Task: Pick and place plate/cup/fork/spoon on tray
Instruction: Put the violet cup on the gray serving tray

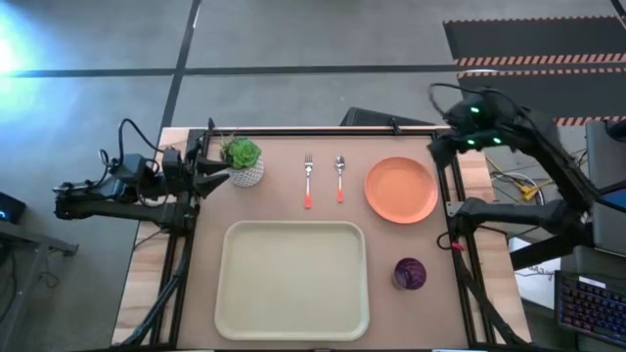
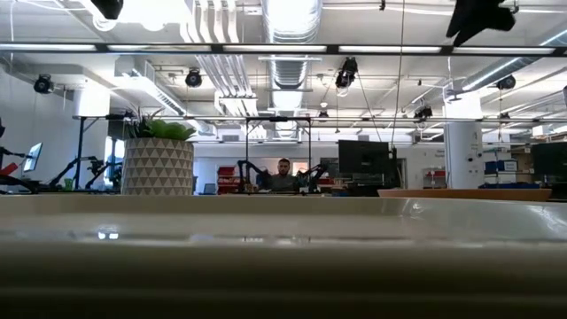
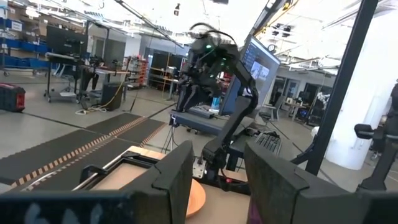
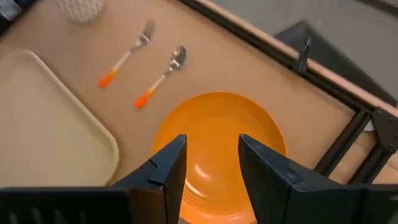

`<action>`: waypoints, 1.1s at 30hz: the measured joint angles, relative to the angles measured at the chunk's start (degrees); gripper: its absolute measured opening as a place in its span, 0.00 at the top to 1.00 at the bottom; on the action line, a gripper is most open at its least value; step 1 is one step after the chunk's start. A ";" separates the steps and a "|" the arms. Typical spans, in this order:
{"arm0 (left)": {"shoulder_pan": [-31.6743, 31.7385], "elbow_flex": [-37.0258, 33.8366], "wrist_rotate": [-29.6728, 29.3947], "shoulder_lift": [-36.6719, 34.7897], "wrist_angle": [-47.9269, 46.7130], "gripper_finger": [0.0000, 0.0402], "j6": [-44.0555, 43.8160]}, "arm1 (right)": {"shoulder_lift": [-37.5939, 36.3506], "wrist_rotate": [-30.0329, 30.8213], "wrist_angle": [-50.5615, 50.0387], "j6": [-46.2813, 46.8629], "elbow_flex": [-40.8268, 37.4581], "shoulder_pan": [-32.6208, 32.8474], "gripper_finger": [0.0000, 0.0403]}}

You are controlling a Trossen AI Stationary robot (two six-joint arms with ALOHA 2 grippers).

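The cream tray [image 1: 293,281] lies at the table's near middle. The orange plate [image 1: 401,189] lies flat at the far right, and the purple cup [image 1: 409,274] stands right of the tray. The fork [image 1: 308,180] and the spoon [image 1: 339,178] lie side by side beyond the tray, handles toward it. My right gripper [image 1: 437,149] is open and hangs above the plate's far right edge; its wrist view shows the plate [image 4: 217,143] below the fingers [image 4: 168,168]. My left gripper [image 1: 217,171] is open and empty at the far left, beside the plant pot.
A white pot with a green plant [image 1: 243,162] stands at the far left, close to my left gripper. A black frame [image 1: 323,131] runs along the table's far edge and sides. A person [image 2: 283,175] sits far behind the table.
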 joint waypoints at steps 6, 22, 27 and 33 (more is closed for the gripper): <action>0.00 -0.11 -0.15 -0.11 0.00 0.68 -0.03 | 6.73 0.09 0.03 -2.43 -4.98 0.00 0.66; -0.04 -0.35 -0.13 -0.05 0.05 0.68 -0.53 | 9.95 -10.19 -0.17 -0.32 -20.62 5.27 0.66; -0.02 -0.35 -0.13 0.03 0.09 0.68 -0.53 | 6.01 -14.30 -0.75 6.94 -22.37 12.61 0.66; -0.02 -0.35 -0.13 0.15 0.15 0.68 -0.53 | 1.76 -15.68 -0.53 18.46 -20.90 24.03 0.66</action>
